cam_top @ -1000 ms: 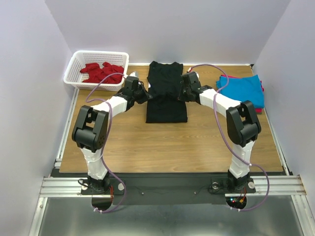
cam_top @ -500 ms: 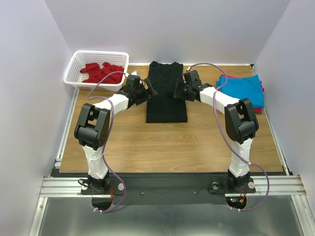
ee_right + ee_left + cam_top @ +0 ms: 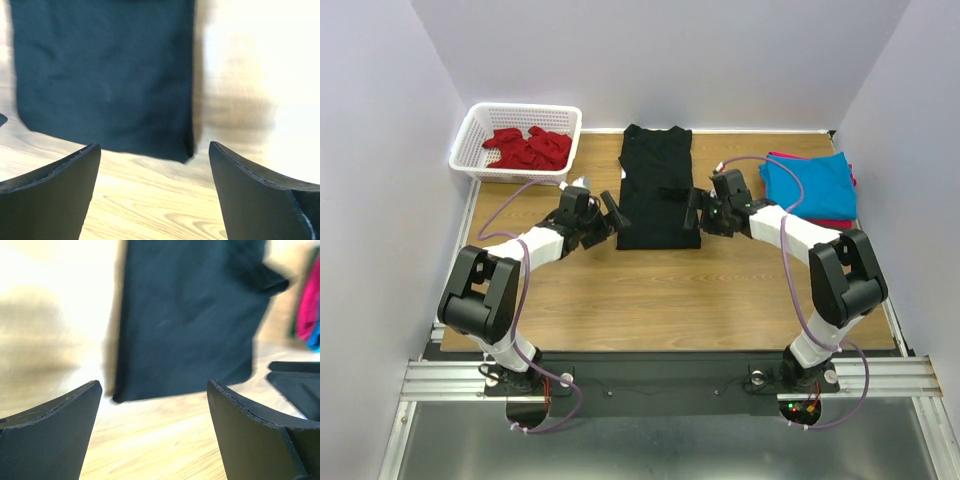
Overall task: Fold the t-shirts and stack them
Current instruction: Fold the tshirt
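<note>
On the wooden table (image 3: pixel 650 290), enclosed by 3 pale walls (image 3: pixel 650 60), the black t-shirt (image 3: pixel 657 190) is laid flat at far centre, flanked by the left gripper (image 3: pixel 603 215) and right gripper (image 3: pixel 697 212), both spread wide and empty.

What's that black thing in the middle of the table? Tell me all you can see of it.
It is a black t-shirt of soft plain cloth, folded into a long narrow rectangle with its sleeves folded in, lying flat on the wooden table, collar at the far end. The left hand and right hand hover open at its near corners, gripping nothing.
</note>
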Motion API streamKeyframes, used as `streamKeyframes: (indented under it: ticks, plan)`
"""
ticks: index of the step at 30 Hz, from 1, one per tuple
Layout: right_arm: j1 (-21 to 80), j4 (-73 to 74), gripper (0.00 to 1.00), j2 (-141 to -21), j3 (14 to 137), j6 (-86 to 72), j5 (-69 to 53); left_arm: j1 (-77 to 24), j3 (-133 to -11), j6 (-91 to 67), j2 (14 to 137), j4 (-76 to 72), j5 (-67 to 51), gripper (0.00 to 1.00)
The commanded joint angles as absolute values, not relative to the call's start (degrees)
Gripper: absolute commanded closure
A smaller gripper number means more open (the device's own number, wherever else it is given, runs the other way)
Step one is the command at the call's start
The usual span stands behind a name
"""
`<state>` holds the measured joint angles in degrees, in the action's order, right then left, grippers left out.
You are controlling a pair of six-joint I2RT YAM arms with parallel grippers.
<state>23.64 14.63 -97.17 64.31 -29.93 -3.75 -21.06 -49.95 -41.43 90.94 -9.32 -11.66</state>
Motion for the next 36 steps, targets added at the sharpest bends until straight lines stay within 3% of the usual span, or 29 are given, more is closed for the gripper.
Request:
streamKeyframes:
  ticks: [1, 4, 6, 8, 15, 19, 22, 24, 25, 27, 32, 36]
  plan:
    - [23.4, 13.0, 0.08, -95.7, 60.2, -33.0, -6.9, -21.4, -45.3, -43.2, 89.0, -14.1, -13.5, 0.02]
    - [23.4, 11.9, 0.14, -96.7, 58.4, -34.8, -6.3, -21.6, -44.5, -43.9, 90.3, -15.0, -13.9, 0.03]
    - [23.4, 10.6, 0.17, -97.6, 58.4, -35.8, -6.2, -21.7, -44.8, -44.0, 91.1, -15.5, -13.6, 0.10]
    - [23.5, 9.5, 0.30, -99.1, 58.6, -36.3, -6.2, -21.9, -45.3, -43.9, 93.1, -15.7, -14.1, 0.12]
    - [23.4, 7.0, 0.36, -101.7, 58.5, -37.9, -6.2, -22.5, -46.8, -43.9, 97.6, -15.6, -12.9, 0.35]
    - [23.4, 6.8, 0.40, -102.5, 58.2, -38.0, -5.3, -23.0, -46.9, -44.0, 98.6, -15.6, -11.5, 0.42]
    - [23.4, 6.8, 0.55, -103.1, 57.6, -38.3, -5.6, -23.6, -47.3, -43.9, 100.1, -15.4, -11.4, 0.52]
    - [23.4, 6.4, 0.61, -103.2, 57.0, -38.4, -6.3, -23.7, -47.5, -43.8, 100.7, -15.5, -11.3, 0.59]
    - [23.4, 6.2, 0.64, -103.1, 56.7, -38.4, -6.4, -23.7, -47.8, -43.7, 101.4, -15.5, -11.0, 0.64]
    - [23.4, 6.2, 0.70, -103.1, 56.3, -38.3, -6.2, -23.7, -48.2, -43.5, 102.2, -15.4, -10.8, 1.00]
    - [23.4, 6.3, 0.81, -100.0, 54.1, -36.7, -9.7, -24.0, -43.1, -42.9, 100.0, -17.7, -11.9, 1.00]
    - [23.4, 7.5, 0.82, -92.3, 47.6, -35.9, -10.6, -26.7, -36.8, -44.7, 91.5, -20.2, -10.9, 1.00]
